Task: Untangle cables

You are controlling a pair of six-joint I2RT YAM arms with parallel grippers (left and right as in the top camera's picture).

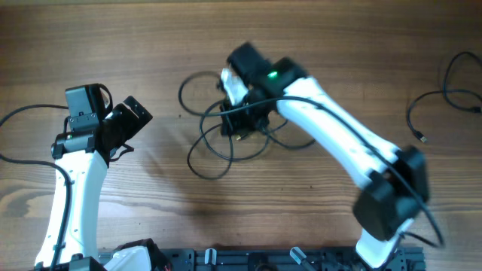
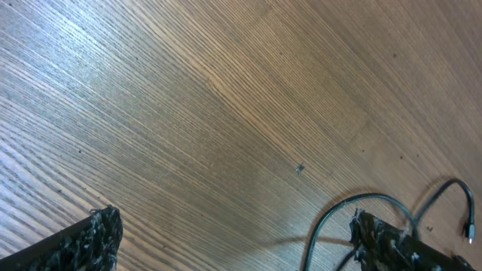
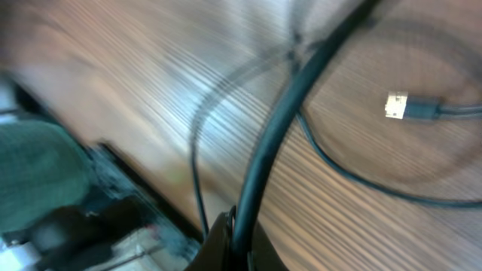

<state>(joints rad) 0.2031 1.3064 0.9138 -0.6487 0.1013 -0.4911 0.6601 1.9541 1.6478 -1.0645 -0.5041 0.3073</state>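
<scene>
Black cables (image 3: pixel 280 113) pinched by the closed right gripper (image 3: pixel 235 239).

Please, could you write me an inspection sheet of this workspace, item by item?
Surface: wooden table, plain grain.
Job's things: tangled cables in loose loops at mid-table; one separate cord lies apart near the right edge.
Clutter: nothing seen.
Grippers: left gripper open over wood, beside the tangle; right gripper shut on one cord of the tangle.
Cables: thick arm cables run along both arms.
Surroundings: dark rail at the near edge.
</scene>
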